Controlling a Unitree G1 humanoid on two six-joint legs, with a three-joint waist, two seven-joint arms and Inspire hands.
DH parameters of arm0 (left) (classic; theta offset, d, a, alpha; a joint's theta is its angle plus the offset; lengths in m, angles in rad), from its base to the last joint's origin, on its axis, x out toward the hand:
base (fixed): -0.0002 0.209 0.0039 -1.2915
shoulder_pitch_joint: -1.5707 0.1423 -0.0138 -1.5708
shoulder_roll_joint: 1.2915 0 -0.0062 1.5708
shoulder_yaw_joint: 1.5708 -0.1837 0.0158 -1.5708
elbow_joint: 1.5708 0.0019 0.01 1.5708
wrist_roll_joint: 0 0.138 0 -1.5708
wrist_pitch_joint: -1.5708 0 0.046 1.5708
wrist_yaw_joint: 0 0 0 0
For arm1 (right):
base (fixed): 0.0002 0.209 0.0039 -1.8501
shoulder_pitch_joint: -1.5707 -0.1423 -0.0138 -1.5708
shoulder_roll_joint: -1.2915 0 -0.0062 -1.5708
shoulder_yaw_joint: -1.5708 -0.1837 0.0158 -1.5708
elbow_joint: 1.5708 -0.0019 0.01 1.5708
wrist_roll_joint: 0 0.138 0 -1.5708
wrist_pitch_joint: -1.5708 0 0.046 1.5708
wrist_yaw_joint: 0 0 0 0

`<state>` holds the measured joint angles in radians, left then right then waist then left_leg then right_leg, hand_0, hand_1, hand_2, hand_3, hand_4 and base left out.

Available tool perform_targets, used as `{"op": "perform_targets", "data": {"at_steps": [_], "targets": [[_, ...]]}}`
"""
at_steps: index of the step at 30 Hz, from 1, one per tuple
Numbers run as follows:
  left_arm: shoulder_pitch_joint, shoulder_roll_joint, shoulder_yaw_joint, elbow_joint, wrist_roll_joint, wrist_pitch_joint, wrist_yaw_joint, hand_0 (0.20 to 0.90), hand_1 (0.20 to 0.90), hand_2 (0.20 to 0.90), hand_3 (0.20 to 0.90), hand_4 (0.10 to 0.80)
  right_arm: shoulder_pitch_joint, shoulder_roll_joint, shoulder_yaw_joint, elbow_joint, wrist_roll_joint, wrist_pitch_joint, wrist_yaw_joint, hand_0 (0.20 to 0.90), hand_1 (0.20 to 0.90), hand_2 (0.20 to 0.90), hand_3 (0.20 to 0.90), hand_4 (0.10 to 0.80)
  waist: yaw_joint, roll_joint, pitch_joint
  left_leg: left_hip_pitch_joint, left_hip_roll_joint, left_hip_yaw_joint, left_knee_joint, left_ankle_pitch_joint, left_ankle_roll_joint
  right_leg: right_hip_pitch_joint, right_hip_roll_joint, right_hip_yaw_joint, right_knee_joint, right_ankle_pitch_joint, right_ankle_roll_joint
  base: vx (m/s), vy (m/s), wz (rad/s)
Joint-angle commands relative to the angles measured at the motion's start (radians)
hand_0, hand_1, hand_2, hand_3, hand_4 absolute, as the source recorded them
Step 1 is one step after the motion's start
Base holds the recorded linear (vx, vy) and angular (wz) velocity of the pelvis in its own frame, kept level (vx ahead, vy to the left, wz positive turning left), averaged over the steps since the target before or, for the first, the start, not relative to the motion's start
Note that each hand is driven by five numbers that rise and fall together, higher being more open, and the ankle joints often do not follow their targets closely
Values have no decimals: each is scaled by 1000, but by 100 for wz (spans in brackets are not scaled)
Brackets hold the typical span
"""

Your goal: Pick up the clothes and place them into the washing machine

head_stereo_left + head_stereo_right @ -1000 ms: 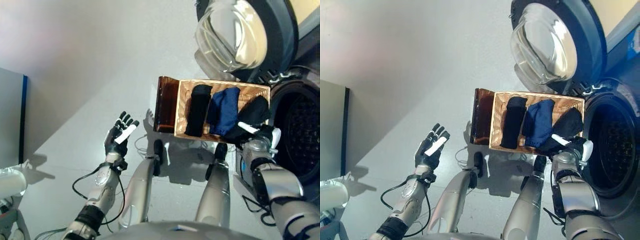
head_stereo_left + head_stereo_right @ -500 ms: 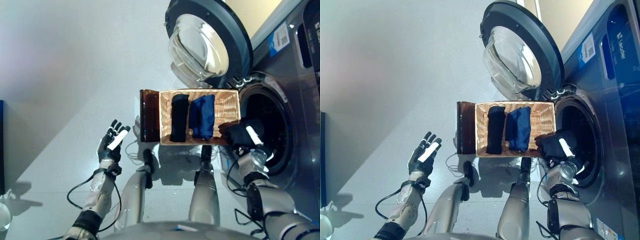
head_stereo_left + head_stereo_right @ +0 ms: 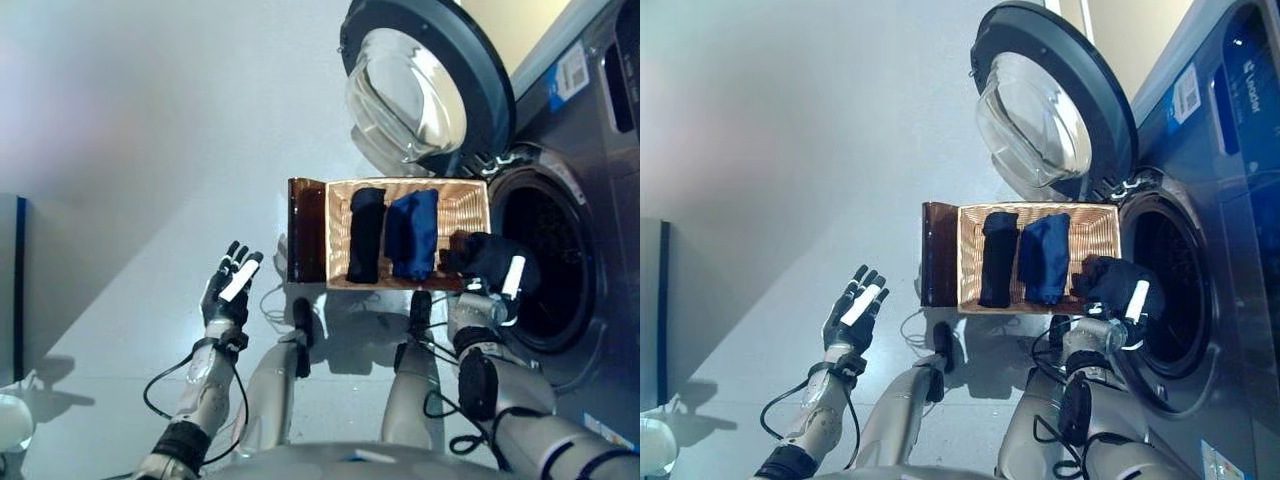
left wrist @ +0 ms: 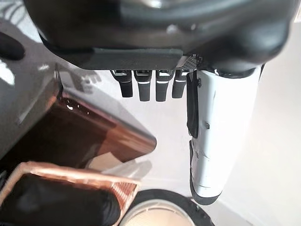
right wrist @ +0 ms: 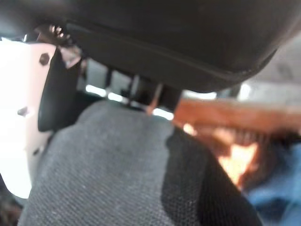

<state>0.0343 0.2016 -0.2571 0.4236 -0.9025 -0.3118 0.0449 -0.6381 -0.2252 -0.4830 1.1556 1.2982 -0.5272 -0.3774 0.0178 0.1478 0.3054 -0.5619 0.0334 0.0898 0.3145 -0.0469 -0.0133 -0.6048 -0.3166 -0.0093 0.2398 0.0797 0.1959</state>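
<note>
My right hand is shut on a dark grey garment and holds it at the basket's right end, by the washing machine's open drum. In the right wrist view the grey cloth lies under the thumb. The wicker basket rests on a dark brown box and holds a black garment and a blue garment. My left hand is open and empty, raised over the floor to the left of the box.
The machine's round glass door stands swung open behind the basket. The grey machine front is at the right. A grey panel stands at the far left, with a white object below it.
My right hand with the dark grey garment has moved a little further right toward the drum. The camera has shifted slightly. My left hand has stayed raised and open.
</note>
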Motion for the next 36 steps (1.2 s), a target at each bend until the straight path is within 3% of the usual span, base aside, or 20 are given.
{"op": "perform_targets", "data": {"at_steps": [1,9,16,28,36], "targets": [[43,33,6,-120,2,-56,-14,900,900,900,900,800,-42,-127,-27,-40,-7,-108,-25,200,200,200,200,300,13,30,-16,-48,32,-62,82,-34,-80,12,0,16,139,-76,-28,0,0,0],[76,83,-25,-178,-1,-46,-44,900,900,900,900,800,-130,-315,-68,45,18,-98,-71,200,200,200,200,300,35,61,-19,-125,31,-68,172,-62,-75,-86,3,44,265,-125,-39,-14,2,7],[80,82,-36,-172,-14,-40,-38,900,900,900,900,800,-149,-380,-80,45,53,-124,-81,200,200,200,200,300,38,61,-28,-166,35,-63,209,-76,-73,-137,9,57,317,-146,-45,3,1,-2],[100,103,-36,-216,-58,-48,-31,900,900,900,900,800,-216,-563,-84,105,81,-162,-154,200,200,200,200,300,41,63,-66,-214,16,-54,217,-78,-71,-207,-1,81,356,-151,-53,3,8,2],[103,111,-23,-216,-59,-55,-23,900,900,900,900,800,-233,-590,-63,104,87,-171,-141,200,200,200,200,300,44,51,-72,-225,15,-54,216,-75,-69,-212,2,81,352,-147,-56,-1,0,2]]}}
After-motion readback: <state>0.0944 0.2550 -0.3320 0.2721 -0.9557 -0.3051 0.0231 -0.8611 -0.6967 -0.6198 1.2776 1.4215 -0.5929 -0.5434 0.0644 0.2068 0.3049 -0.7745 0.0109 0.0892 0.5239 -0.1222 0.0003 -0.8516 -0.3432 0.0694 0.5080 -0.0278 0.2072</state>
